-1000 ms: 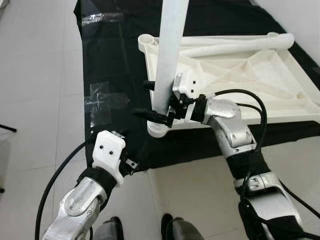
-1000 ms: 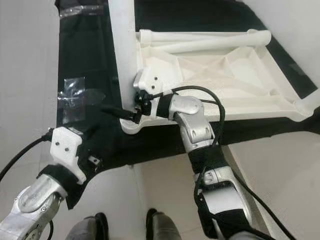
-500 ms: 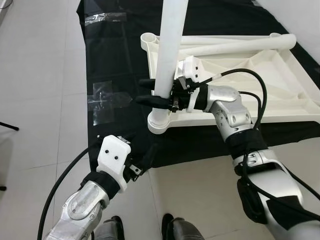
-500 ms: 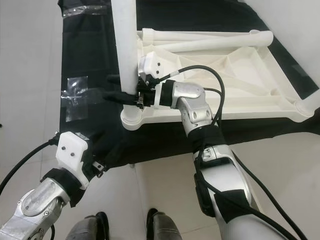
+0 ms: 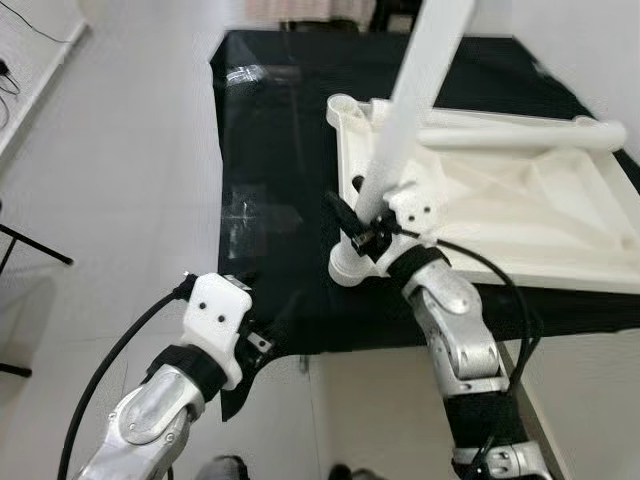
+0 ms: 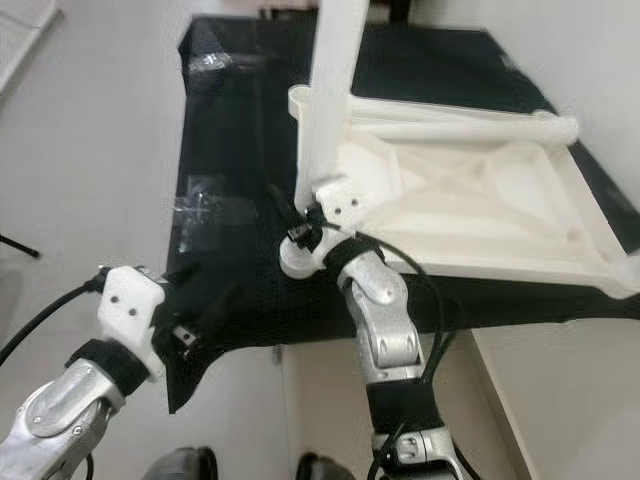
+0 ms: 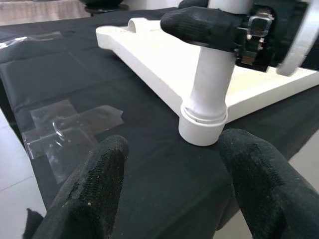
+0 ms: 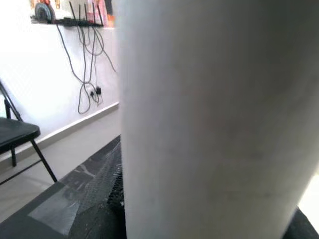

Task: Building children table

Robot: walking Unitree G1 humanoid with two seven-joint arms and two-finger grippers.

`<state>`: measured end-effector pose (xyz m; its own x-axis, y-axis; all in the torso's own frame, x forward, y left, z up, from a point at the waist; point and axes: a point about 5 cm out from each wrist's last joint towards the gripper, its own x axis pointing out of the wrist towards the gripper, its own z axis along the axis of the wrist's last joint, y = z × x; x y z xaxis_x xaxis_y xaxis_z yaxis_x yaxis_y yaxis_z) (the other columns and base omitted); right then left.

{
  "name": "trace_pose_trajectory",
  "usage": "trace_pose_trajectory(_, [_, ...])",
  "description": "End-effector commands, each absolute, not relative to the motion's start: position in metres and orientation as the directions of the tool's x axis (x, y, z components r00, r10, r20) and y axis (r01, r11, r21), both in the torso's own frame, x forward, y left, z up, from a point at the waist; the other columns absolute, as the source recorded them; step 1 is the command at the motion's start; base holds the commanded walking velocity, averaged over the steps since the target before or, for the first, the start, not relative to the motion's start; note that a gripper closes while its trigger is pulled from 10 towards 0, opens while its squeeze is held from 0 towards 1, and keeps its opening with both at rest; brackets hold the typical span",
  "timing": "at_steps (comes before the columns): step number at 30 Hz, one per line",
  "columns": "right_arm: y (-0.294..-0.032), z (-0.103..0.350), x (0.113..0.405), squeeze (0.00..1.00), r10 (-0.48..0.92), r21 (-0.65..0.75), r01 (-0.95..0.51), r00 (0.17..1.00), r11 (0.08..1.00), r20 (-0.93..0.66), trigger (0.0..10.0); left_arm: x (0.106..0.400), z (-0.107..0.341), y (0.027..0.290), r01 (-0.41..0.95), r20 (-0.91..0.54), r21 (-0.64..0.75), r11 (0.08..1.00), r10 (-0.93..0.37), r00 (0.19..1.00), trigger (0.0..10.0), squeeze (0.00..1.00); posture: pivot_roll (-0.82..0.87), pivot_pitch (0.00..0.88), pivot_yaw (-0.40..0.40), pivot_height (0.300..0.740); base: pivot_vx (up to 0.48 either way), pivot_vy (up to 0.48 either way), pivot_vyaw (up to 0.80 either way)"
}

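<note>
Table-building on a raised table: we see the white plastic children's tabletop (image 5: 500, 200) lying upside down on a black cloth mat (image 5: 270, 180), its ribbed underside up, and a long white plastic tube leg (image 5: 405, 110) standing in the round corner socket (image 5: 352, 268) nearest us.

From left to right: our left gripper (image 7: 169, 184) hangs low over the near edge of the mat, by a patch of clear tape (image 7: 70, 127) stuck to the cloth. Its two black fingers (image 7: 97, 184) are spread wide and hold nothing. In the left wrist view the socket and the foot of the leg lie straight ahead of those fingers, apart from them, with bare mat between.

Our right gripper (image 5: 362, 225) is at the leg itself, just above the socket. Its black fingers (image 7: 202, 27) wrap the tube from either side and grip it; in the right wrist view the white tube stands right against the camera.

The leg's long axis runs up out of the socket, tilted away from us as the head views show it. We judge that the coming move turns on that axis: the right arm is the one on the leg and must keep it in line with the socket, while the left is the spare arm, nearer the base should it need steadying. A second white tube (image 5: 520, 137) lies across the far side of the tabletop.
</note>
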<state>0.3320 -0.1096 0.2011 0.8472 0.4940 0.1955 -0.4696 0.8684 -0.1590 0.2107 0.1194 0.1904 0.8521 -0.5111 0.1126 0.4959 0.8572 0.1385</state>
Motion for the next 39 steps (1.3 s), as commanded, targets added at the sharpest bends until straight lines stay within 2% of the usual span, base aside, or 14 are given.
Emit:
trace_pose_trajectory(1, [-0.127, 0.147, 0.337, 0.00, 0.447, -0.181, -0.453, 0.891, 0.873, -0.074, 0.0, 0.210, 0.187, 0.118, 0.514, 0.097, 0.126, 0.849, -0.526, 0.845, 10.0, 0.00, 0.10, 0.263, -0.095, 0.740, 0.000, 0.000, 0.00])
trace_pose_trajectory(4, [-0.126, 0.152, 0.340, 0.00, 0.449, -0.186, -0.452, 0.891, 0.872, -0.061, 0.0, 0.210, 0.187, 0.118, 0.514, 0.097, 0.126, 0.848, -0.526, 0.845, 10.0, 0.00, 0.10, 0.263, -0.095, 0.740, 0.000, 0.000, 0.00])
trace_pose_trajectory(5, [-0.123, 0.162, 0.347, 0.00, 0.458, -0.183, -0.455, 0.888, 0.871, -0.028, 10.0, 0.211, 0.187, 0.120, 0.507, 0.097, 0.130, 0.852, -0.519, 0.849, 10.0, 0.00, 0.11, 0.263, -0.093, 0.740, 0.000, 0.000, 0.00])
trace_pose_trajectory(6, [-0.119, 0.179, 0.352, 0.45, 0.463, -0.180, -0.450, 0.886, 0.875, 0.033, 10.0, 0.211, 0.188, 0.123, 0.496, 0.098, 0.135, 0.858, -0.510, 0.855, 10.0, 0.00, 0.11, 0.261, -0.091, 0.740, 0.000, 0.000, 0.00])
trace_pose_trajectory(7, [-0.119, 0.179, 0.352, 0.45, 0.463, -0.180, -0.450, 0.886, 0.875, 0.033, 10.0, 0.211, 0.188, 0.123, 0.496, 0.098, 0.135, 0.858, -0.510, 0.855, 10.0, 0.00, 0.11, 0.261, -0.091, 0.740, 0.000, 0.000, 0.00])
trace_pose_trajectory(8, [-0.113, 0.188, 0.352, 1.00, 0.520, -0.159, -0.506, 0.852, 0.848, 0.063, 10.0, 0.212, 0.189, 0.123, 0.495, 0.100, 0.136, 0.858, -0.509, 0.855, 10.0, 0.00, 0.11, 0.261, -0.090, 0.740, 0.000, 0.000, 0.00])
trace_pose_trajectory(11, [-0.108, 0.204, 0.351, 1.00, 0.593, -0.171, -0.572, 0.797, 0.802, 0.115, 10.0, 0.212, 0.189, 0.122, 0.499, 0.101, 0.134, 0.856, -0.513, 0.852, 10.0, 0.00, 0.11, 0.261, -0.090, 0.740, 0.000, 0.000, 0.00])
trace_pose_trajectory(12, [-0.106, 0.209, 0.351, 0.51, 0.661, -0.173, -0.640, 0.741, 0.749, 0.120, 10.0, 0.211, 0.189, 0.121, 0.503, 0.101, 0.131, 0.854, -0.516, 0.850, 10.0, 0.00, 0.10, 0.262, -0.090, 0.740, 0.000, 0.000, 0.00])
trace_pose_trajectory(14, [-0.105, 0.212, 0.351, 0.51, 0.700, -0.175, -0.679, 0.704, 0.713, 0.119, 10.0, 0.211, 0.189, 0.120, 0.505, 0.101, 0.129, 0.853, -0.518, 0.849, 10.0, 0.00, 0.10, 0.261, -0.091, 0.740, 0.000, 0.000, 0.00])
trace_pose_trajectory(15, [-0.104, 0.215, 0.351, 0.00, 0.750, -0.189, -0.727, 0.651, 0.660, 0.117, 10.0, 0.211, 0.189, 0.119, 0.508, 0.102, 0.127, 0.852, -0.520, 0.848, 10.0, 0.00, 0.10, 0.261, -0.092, 0.740, 0.000, 0.000, 0.00])
trace_pose_trajectory(22, [-0.098, 0.227, 0.357, 0.00, 0.923, -0.259, -0.888, 0.383, 0.381, 0.043, 10.0, 0.211, 0.190, 0.118, 0.506, 0.105, 0.126, 0.853, -0.519, 0.848, 10.0, 0.00, 0.12, 0.268, -0.088, 0.740, 0.000, 0.000, 0.00])
trace_pose_trajectory(28, [-0.088, 0.236, 0.367, 0.00, 0.948, -0.267, -0.912, 0.317, 0.311, 0.019, 10.0, 0.209, 0.190, 0.116, 0.515, 0.100, 0.129, 0.847, -0.528, 0.843, 10.0, 0.00, 0.14, 0.268, -0.083, 0.740, 0.000, 0.000, 0.00])
trace_pose_trajectory(30, [-0.087, 0.242, 0.370, 0.00, 0.952, -0.256, -0.918, 0.305, 0.303, 0.034, 0.0, 0.209, 0.191, 0.116, 0.514, 0.102, 0.129, 0.848, -0.527, 0.843, 10.0, 0.00, 0.14, 0.270, -0.084, 0.740, 0.000, 0.000, 0.00])
trace_pose_trajectory(39, [-0.096, 0.241, 0.369, 0.00, 0.960, -0.250, -0.927, 0.272, 0.279, 0.063, 0.0, 0.209, 0.191, 0.117, 0.510, 0.102, 0.129, 0.850, -0.523, 0.846, 10.0, 0.00, 0.12, 0.269, -0.084, 0.740, 0.000, 0.000, 0.00])
